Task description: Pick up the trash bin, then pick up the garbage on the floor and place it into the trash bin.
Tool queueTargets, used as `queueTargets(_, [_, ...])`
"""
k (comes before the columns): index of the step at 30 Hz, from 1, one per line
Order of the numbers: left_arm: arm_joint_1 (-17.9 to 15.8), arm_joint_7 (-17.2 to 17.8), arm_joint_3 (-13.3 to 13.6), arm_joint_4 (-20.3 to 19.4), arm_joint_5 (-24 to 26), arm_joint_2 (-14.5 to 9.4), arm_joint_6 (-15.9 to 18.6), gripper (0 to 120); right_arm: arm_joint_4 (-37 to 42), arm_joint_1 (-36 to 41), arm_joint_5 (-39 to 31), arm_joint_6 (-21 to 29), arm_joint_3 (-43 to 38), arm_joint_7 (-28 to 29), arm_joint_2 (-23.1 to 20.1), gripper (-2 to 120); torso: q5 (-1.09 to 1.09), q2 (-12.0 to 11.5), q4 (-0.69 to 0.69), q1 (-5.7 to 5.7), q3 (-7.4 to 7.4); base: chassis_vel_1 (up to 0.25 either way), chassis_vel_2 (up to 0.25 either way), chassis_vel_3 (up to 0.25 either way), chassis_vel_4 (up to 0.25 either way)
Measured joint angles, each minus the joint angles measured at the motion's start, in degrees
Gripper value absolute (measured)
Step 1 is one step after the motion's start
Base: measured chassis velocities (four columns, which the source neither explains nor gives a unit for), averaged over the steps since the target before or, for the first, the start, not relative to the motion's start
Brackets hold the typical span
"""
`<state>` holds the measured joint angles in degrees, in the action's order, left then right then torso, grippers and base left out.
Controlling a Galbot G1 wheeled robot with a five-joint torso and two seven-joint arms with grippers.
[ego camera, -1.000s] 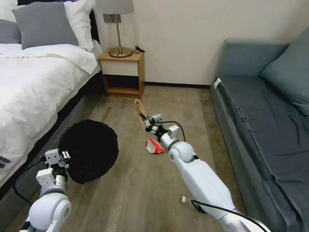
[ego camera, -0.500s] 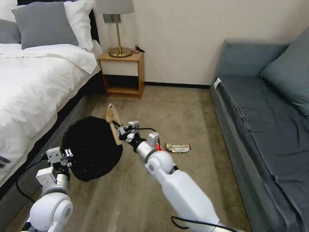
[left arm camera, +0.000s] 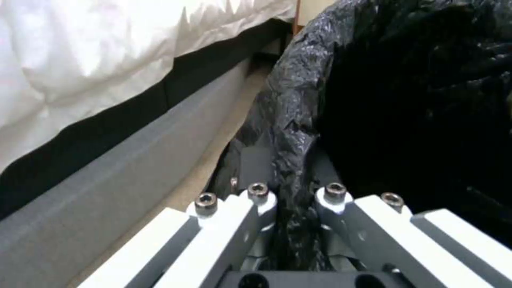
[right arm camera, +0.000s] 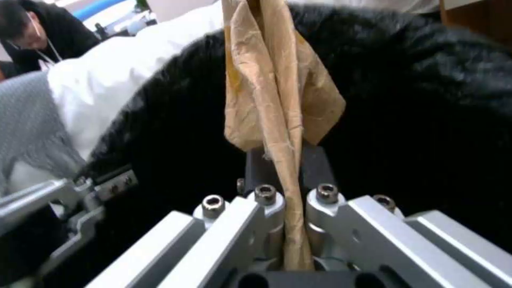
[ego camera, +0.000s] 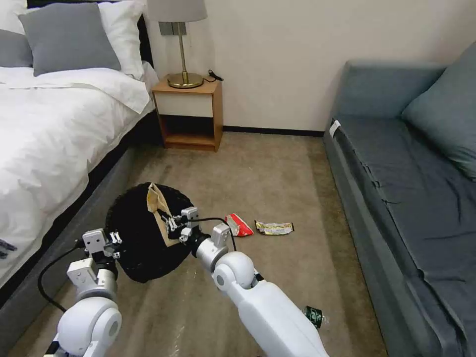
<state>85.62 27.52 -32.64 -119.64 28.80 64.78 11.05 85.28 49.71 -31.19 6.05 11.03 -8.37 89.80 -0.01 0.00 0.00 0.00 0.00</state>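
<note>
One trash bin (ego camera: 144, 238), round and wrapped in crinkly black plastic, sits at the lower left of the head view, pinched at its rim by the left gripper (ego camera: 113, 244), whose fingers clamp the bag. Four pieces of garbage count out: a crumpled brown paper bag (ego camera: 157, 208) clamped in the right gripper (ego camera: 171, 224) over the bin's mouth, a red-and-white packet (ego camera: 238, 224) and a gold foil wrapper (ego camera: 274, 227) lying side by side at mid-frame on the carpet (ego camera: 277, 178), and a green-labelled bottle (ego camera: 313, 316) low and right of centre.
</note>
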Motion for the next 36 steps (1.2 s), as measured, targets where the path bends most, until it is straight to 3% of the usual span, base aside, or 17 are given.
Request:
queueTargets(4, [-0.2,0.01,0.45,0.03,0.03,0.14,0.06,3,-0.65,0.31,1.55,-0.36,-0.05,0.01,-0.12,0,0.0,0.0,0.0,0.0,0.0,0.0,0.0,0.0,0.0])
queueTargets(19, [-0.2,-0.03,0.66,0.1,0.27,0.34,0.41,3,-1.11,0.09,2.48,-0.65,0.32,0.39,-0.51,57,0.0,0.0,0.0,0.0,0.0,0.0,0.0,0.0,0.0])
queueTargets(24, [-0.21,-0.05,0.55,0.5,0.27,0.34,0.37,3,-1.08,0.15,2.57,-0.64,0.11,0.39,-0.48,70,0.01,0.0,0.0,0.0,0.0,0.0,0.0,0.0,0.0])
queueTargets(27, [-0.05,-0.06,0.28,1.1,0.29,0.25,0.03,3,-0.85,0.2,2.6,-0.63,-0.29,0.41,-0.62,85,0.01,0.0,0.0,0.0,0.0,0.0,0.0,0.0,0.0])
queueTargets(32, [0.09,-0.13,-0.14,1.49,0.17,-0.11,-0.34,3,-0.31,0.19,2.51,-0.44,-0.8,0.53,-1.4,99,0.01,0.0,0.0,0.0,0.0,0.0,0.0,0.0,0.0])
queueTargets(36, [0.06,-0.16,-0.22,1.94,0.12,-0.22,-0.54,3,-0.23,0.12,2.55,-0.43,-1.05,0.53,-1.92,100,0.01,0.0,0.0,0.0,0.0,0.0,0.0,0.0,0.0])
